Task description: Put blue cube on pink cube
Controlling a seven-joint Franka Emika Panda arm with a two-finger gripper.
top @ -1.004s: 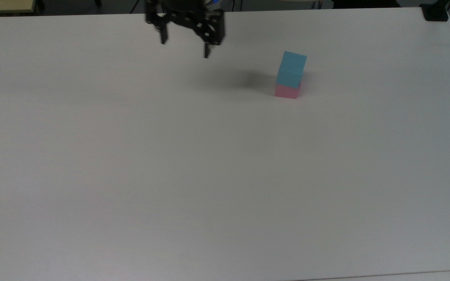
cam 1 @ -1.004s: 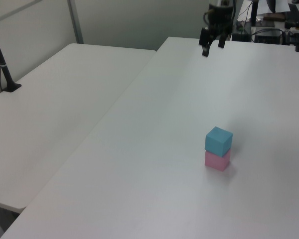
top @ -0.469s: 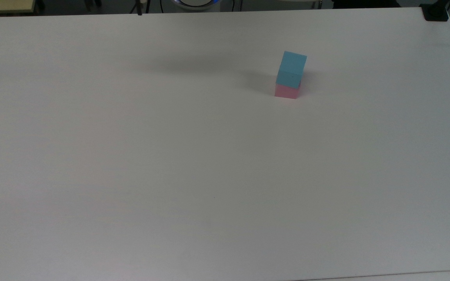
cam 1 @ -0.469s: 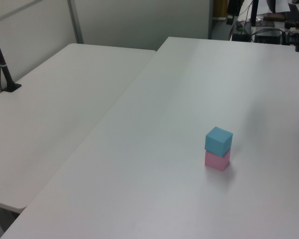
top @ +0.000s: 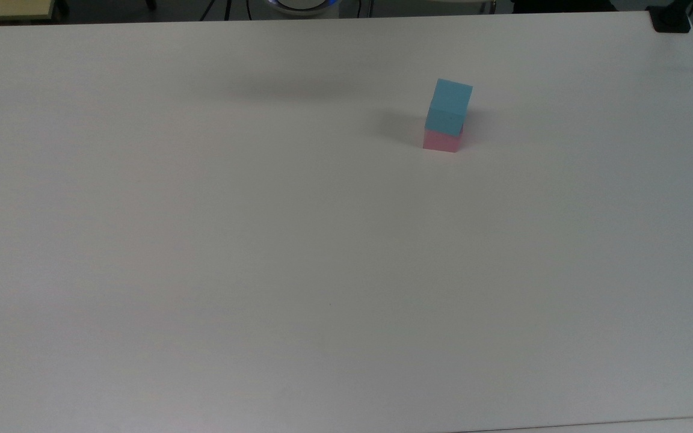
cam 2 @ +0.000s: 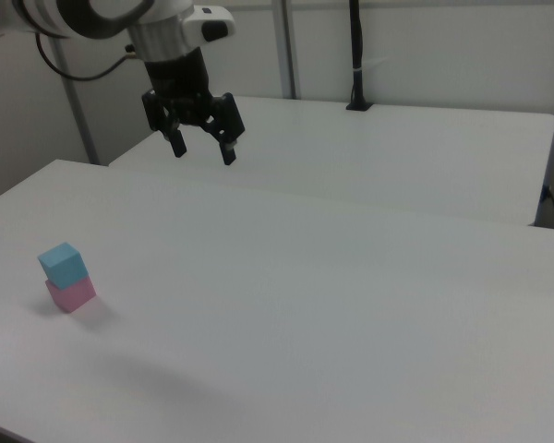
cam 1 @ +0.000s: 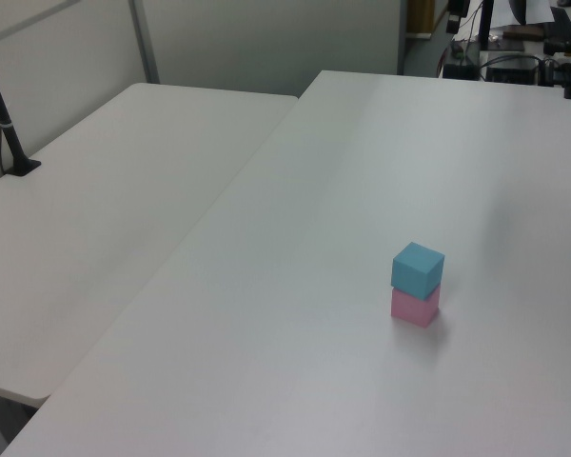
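your blue cube (top: 450, 105) is sitting right on top of the pink cube (top: 441, 141), and the stack is standing on the white table (top: 322, 270) toward the far side on the top view's right. the blue one is twisted a little against the pink one underneath, so the corners don't line up, and in the left view you can see the blue cube (cam 1: 418, 268) poking slightly past the pink cube (cam 1: 415, 307) on one edge. the two are touching, the blue one flat and not tilted as far as you can tell. in the right view the same stack shows near the right view's left edge, blue cube (cam 2: 62, 264) over pink cube (cam 2: 71, 293), with a soft shadow beside it on the table (cam 2: 351, 305). your gripper (cam 2: 201, 148) hangs high up in the air, well apart from the cubes, toward the right view's upper left. its two black fingers (cam 2: 228, 150) are spread wide with nothing between them, pointing down at the tabletop. behind it there's a second white table (cam 2: 425, 148) pushed up alongside, and a black pole (cam 2: 356, 55) stands at its far edge.
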